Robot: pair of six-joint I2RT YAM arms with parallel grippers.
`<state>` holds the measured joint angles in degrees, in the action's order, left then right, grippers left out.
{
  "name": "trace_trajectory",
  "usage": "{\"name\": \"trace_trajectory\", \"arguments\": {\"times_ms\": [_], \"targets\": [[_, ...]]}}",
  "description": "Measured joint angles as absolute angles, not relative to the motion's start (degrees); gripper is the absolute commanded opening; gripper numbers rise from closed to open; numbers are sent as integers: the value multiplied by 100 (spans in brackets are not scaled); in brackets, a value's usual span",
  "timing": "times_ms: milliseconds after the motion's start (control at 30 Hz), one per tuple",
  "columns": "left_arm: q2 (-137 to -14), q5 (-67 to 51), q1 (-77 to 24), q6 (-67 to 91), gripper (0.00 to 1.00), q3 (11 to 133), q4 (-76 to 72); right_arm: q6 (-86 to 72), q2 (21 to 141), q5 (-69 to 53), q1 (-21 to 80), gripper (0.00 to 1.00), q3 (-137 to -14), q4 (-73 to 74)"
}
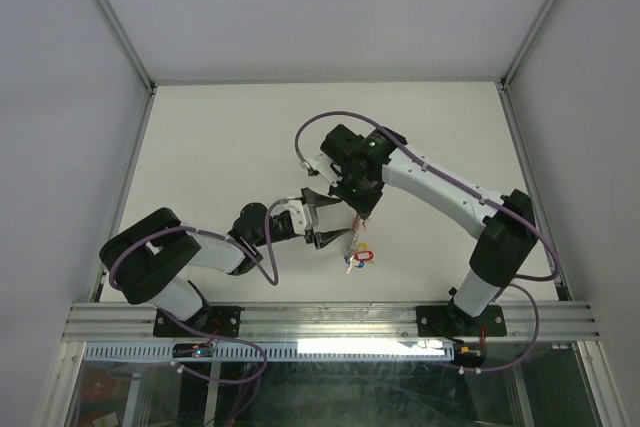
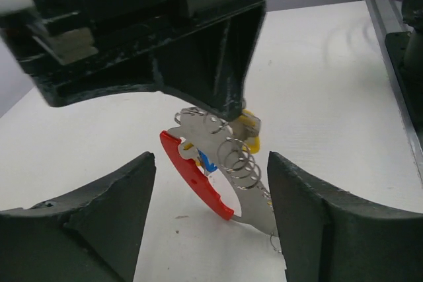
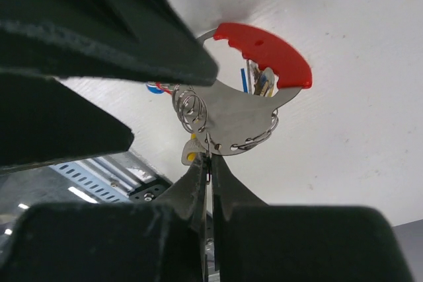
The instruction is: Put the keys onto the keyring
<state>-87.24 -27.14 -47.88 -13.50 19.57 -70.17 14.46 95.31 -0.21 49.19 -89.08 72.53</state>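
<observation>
I see my right jaws closed on the keyring (image 3: 241, 117), pinching its grey metal edge so it hangs over the counter (image 2: 344, 97), near the front middle. The keys (image 2: 250, 125), blue and yellow tags showing, bunch against it. My left jaws stand open, straddling the keyring's lower end

White table (image 1: 220, 147) enclosed by pale grey walls (image 1: 60, 97).

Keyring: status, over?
Right gripper jaws shut on keyring. Left gripper jaws open, flanking it. Keys cluster at it, attachment unclear. Nothing blocking.
</observation>
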Motion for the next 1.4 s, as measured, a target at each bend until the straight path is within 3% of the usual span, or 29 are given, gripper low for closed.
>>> {"name": "trace_trajectory", "arguments": {"times_ms": [233, 533, 967, 1267, 1400], "targets": [[-9045, -2440, -4792, -1103, 54, 1957, -7378, 978, 9673, -91, 4923, 0, -9011, 7507], [-9080, -2397, -4960, -1170, 64, 1988, -7360, 701, 9944, -180, 4880, 0, -9336, 7686], [-9233, -1625, -5483, -1706, 56, 2174, -7000, 447, 9944, -314, 4729, 0, -9452, 7605], [-9268, -1087, -5634, -2064, 40, 2309, -6580, 336, 9926, -668, 4678, 0, -9494, 7489], [-9268, -895, -5671, -2224, 21, 2364, -6366, 290, 9885, -808, 4668, 0, -9529, 7465]]}}
